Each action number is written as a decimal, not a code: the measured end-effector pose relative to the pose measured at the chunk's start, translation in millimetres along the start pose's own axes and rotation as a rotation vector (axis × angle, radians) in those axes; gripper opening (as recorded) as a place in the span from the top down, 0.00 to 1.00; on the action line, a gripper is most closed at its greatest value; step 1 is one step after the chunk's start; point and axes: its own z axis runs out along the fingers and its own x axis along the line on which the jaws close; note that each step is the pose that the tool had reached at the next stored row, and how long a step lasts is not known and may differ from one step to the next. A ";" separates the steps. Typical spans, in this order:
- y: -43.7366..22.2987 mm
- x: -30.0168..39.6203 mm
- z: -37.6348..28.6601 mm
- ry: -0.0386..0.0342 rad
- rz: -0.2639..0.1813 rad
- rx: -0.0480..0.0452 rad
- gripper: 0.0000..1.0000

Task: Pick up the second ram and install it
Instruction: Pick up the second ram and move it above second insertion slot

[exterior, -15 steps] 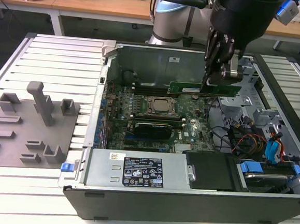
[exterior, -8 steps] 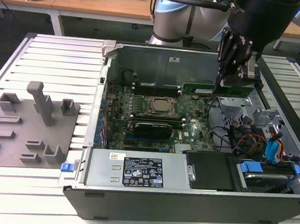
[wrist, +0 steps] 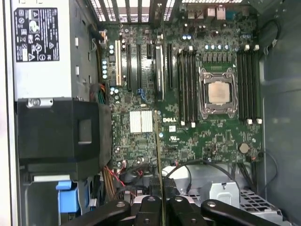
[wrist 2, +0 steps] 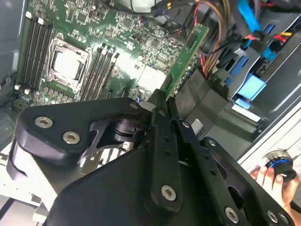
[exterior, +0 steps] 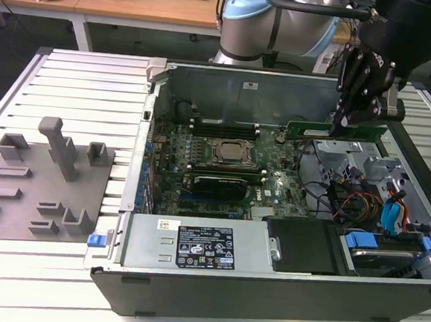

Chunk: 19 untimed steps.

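1. An open computer case (exterior: 265, 288) lies on its side on the slatted bench (exterior: 80, 83), with a grey fixture plate (exterior: 42, 185) well apart on the exterior view's left.
2. The green motherboard (wrist: 211, 141) lines the case floor. Its CPU socket (wrist: 218, 92) sits between banks of long black memory slots (wrist: 188, 87).
3. The arm's black pincer (exterior: 343, 120) hangs over the case's far corner on the exterior view's right, clamped on the second ram (exterior: 315, 129).
4. The stick is in the air, clear of the board and seated in no slot. The second wrist view shows it jutting from the fingertips (wrist 2: 159, 100) as a narrow green strip (wrist 2: 186, 61).
5. The stick looks light, thin and stiff, and it is probably fragile. The sound hold is across its flat faces near the middle of its length, as here. Its lower contact edge should stay free, and twisting should be avoided.
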 end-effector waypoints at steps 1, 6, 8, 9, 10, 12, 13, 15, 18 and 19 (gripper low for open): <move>-4.6 -0.2 -0.1 0.0001 0.000 0.0000 0.86; -24.1 -1.1 -0.3 0.0001 0.000 0.0000 0.86; -32.0 -1.4 -0.4 0.0001 0.000 -0.0001 0.86; -34.0 -1.5 -0.4 0.0000 0.000 -0.0001 0.86; -36.7 -1.6 -0.4 0.0000 0.000 -0.0001 0.86; -42.1 -1.9 -0.5 0.0000 0.000 -0.0001 0.86; -43.8 -2.0 -0.5 0.0000 0.000 -0.0001 0.86; -53.0 -2.4 -0.7 0.0001 0.000 -0.0001 0.86; -64.0 -2.9 -0.8 0.0001 0.000 -0.0001 0.86; -66.4 -3.0 -0.8 0.0001 0.000 -0.0001 0.86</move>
